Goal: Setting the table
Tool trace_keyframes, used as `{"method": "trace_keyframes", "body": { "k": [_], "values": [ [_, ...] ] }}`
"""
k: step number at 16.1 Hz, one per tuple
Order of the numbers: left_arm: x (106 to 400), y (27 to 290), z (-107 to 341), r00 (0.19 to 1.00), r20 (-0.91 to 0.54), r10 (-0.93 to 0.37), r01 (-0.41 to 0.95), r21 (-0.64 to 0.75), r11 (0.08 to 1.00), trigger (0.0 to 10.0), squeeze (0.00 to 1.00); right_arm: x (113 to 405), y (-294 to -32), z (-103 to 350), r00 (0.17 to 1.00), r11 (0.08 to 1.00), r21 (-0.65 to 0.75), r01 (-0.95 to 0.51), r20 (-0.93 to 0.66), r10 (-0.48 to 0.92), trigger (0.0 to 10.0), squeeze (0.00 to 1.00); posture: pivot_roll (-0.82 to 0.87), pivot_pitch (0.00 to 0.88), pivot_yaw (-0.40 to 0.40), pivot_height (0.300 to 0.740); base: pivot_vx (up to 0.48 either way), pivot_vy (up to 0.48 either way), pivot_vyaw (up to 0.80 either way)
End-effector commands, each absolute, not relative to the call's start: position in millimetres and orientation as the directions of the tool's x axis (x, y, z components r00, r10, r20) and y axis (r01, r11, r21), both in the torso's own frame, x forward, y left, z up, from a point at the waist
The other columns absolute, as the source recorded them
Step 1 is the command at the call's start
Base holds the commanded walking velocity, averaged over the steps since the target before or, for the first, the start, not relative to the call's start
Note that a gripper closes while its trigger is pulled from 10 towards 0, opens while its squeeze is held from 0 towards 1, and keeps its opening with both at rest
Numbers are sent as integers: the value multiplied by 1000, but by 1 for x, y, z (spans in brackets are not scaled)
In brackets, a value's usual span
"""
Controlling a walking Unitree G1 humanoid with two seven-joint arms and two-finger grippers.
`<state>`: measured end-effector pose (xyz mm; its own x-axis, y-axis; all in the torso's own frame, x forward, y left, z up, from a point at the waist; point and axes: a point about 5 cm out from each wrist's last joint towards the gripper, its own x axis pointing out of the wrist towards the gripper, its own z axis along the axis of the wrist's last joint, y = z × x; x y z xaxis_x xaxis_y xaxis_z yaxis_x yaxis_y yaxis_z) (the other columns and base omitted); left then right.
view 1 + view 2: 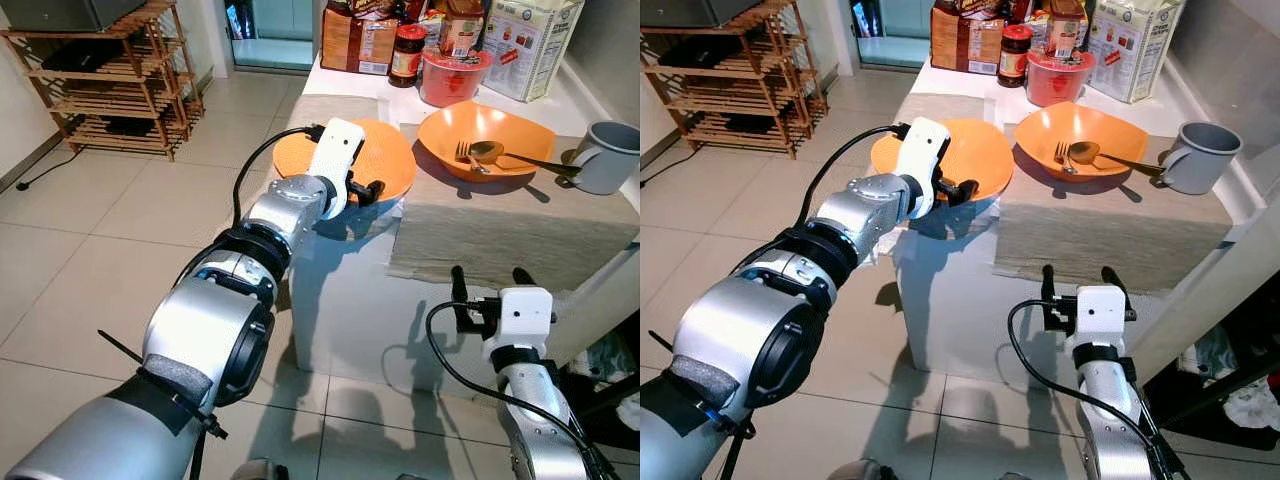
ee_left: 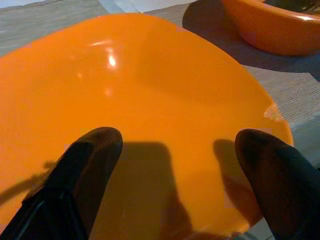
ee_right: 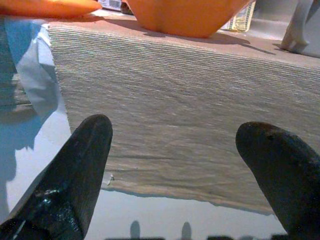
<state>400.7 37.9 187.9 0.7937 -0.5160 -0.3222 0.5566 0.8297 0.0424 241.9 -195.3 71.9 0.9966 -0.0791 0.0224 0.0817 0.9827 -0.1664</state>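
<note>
— Two orange bowls on the table [image 1: 350,300]: one bowl [image 1: 1080,135] sits on the placemat [image 1: 510,235] with fork [image 1: 464,155] and spoon [image 1: 500,153] inside, grey mug [image 1: 605,157] beside it.

— And the other?

— My left gripper [image 1: 372,189] reaches over the second bowl [image 1: 385,160], beside the placemat; fingers spread, gripping nothing. I judge placement unfinished.

— Right arm?

— My right gripper [image 1: 492,285] hovers below the placemat's hanging edge, fingers apart, empty.

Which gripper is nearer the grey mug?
Right. The right gripper hangs below the table edge, nearer the mug; the left gripper is at the plate, farther away.
</note>
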Motion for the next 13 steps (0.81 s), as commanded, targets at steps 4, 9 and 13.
{"method": "trace_keyframes", "body": {
  "k": [4, 9, 13],
  "values": [
    [406, 44, 204, 795, -303, -525, 564, 54, 824, 10000, 0, 242, -196, 71, 997, 982, -168, 83, 9, -83, 10000, 0, -95, 0, 34, 718, 0, 0, 0],
    [405, 46, 205, 777, -312, -546, 578, 11, 816, 10000, 0, 243, -195, 70, 996, 984, -161, 83, -2, -84, 10000, 0, -72, 0, 27, 718, 0, 0, 0],
    [400, 48, 190, 732, -385, -562, 596, -38, 802, 10000, 0, 245, -195, 68, 997, 984, -158, 77, -11, -79, 10000, 0, -57, 0, 22, 718, 0, 0, 0]
  ]
}}
